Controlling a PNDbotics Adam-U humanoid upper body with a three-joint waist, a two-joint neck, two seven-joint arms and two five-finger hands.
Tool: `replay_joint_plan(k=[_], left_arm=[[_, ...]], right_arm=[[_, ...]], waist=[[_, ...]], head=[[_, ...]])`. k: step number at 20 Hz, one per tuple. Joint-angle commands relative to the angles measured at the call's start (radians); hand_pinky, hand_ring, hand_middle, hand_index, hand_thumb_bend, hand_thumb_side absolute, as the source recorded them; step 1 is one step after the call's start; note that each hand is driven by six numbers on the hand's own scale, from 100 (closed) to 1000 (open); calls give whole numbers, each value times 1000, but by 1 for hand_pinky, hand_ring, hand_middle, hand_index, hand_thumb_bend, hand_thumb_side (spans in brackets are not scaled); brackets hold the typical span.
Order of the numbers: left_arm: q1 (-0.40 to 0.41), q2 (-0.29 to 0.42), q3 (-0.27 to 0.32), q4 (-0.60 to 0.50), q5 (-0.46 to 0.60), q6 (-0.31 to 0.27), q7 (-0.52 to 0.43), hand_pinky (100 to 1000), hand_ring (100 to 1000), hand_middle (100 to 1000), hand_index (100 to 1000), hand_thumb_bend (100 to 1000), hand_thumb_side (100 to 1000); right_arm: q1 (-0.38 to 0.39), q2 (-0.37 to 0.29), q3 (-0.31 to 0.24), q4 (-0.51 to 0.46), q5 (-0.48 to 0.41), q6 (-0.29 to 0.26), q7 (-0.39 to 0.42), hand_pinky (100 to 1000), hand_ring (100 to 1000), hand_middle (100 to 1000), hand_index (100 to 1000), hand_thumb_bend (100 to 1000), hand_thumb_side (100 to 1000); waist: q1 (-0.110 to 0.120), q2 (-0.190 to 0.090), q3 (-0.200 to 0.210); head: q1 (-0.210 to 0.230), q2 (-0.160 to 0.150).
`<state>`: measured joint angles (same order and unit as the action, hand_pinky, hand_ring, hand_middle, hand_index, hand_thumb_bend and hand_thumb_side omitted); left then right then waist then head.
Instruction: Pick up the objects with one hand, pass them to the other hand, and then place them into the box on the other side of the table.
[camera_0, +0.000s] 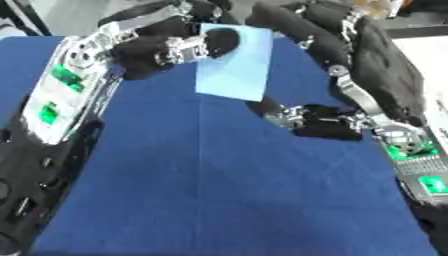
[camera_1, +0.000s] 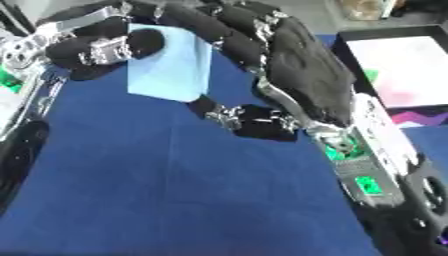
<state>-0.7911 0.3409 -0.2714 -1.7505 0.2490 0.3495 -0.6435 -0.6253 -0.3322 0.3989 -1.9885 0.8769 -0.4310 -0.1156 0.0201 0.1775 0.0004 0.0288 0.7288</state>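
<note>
A light blue flat card (camera_0: 234, 67) hangs upright above the blue table. My left hand (camera_0: 179, 49) comes in from the upper left and is shut on the card's upper left part, with a black thumb (camera_0: 222, 39) lying over its face. My right hand (camera_0: 317, 121) sits just below and to the right of the card. Its fingers (camera_0: 262, 107) reach out to the card's lower right corner, and the card is between them. A black-rimmed box (camera_1: 350, 36) with a white and pink inside stands at the table's right side.
Blue cloth (camera_0: 219, 190) covers the table. My left forearm (camera_0: 57, 100) with green lights runs down the left edge, and my right forearm (camera_1: 367, 165) down the right. Clutter shows beyond the far edge.
</note>
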Motion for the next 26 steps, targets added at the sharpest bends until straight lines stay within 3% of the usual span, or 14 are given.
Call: replay_joint_plan(k=[1,8,9,10,11,14,20,26], left_arm=[[-18,1,-12,-24,-7,1,0,704,487,421,688,171,501],[-17,1,-19,-27,-16,-4,-13,710,500,441,707,187,517],[-16,4,-23,-32,-13,-9,-18,773,643,630,848,529,828],[-13,8,-24,-38,-9,-19,-28,773,643,630,848,529,828],[-10,10,-21,-39,-6,-32,-41,792,676,680,871,596,907],[-5,16,2,-22,14,-74,-78,813,714,727,883,651,987],[1,31,62,5,64,-118,-68,833,751,765,890,709,1000],[21,70,150,-10,109,-145,4,836,754,768,892,697,1000]], right_arm=[[-15,-7,-11,-12,10,23,-25,575,562,594,964,221,100],[-14,-8,-7,-12,12,36,-46,568,552,578,961,204,100],[-12,-8,-8,-12,8,36,-51,578,543,554,954,175,100],[-10,-9,-8,-12,4,36,-58,578,543,554,954,175,100],[-9,-11,-9,-12,1,35,-64,584,543,552,953,174,100],[-5,-15,-11,-12,-4,35,-75,588,543,548,953,171,100],[3,-25,-22,-12,-3,37,-94,596,550,548,954,169,100],[13,-47,-50,-12,0,59,-123,599,553,548,955,166,100]], waist=[[1,-19,-1],[1,-19,-3],[1,-19,-4],[2,-19,-4],[2,-19,-5],[2,-18,-5],[3,-18,-6],[2,-19,-4]], head=[[-3,-6],[-3,-7],[-1,-10],[-1,-11],[0,-12],[1,-14],[-2,-15],[-10,-14]])
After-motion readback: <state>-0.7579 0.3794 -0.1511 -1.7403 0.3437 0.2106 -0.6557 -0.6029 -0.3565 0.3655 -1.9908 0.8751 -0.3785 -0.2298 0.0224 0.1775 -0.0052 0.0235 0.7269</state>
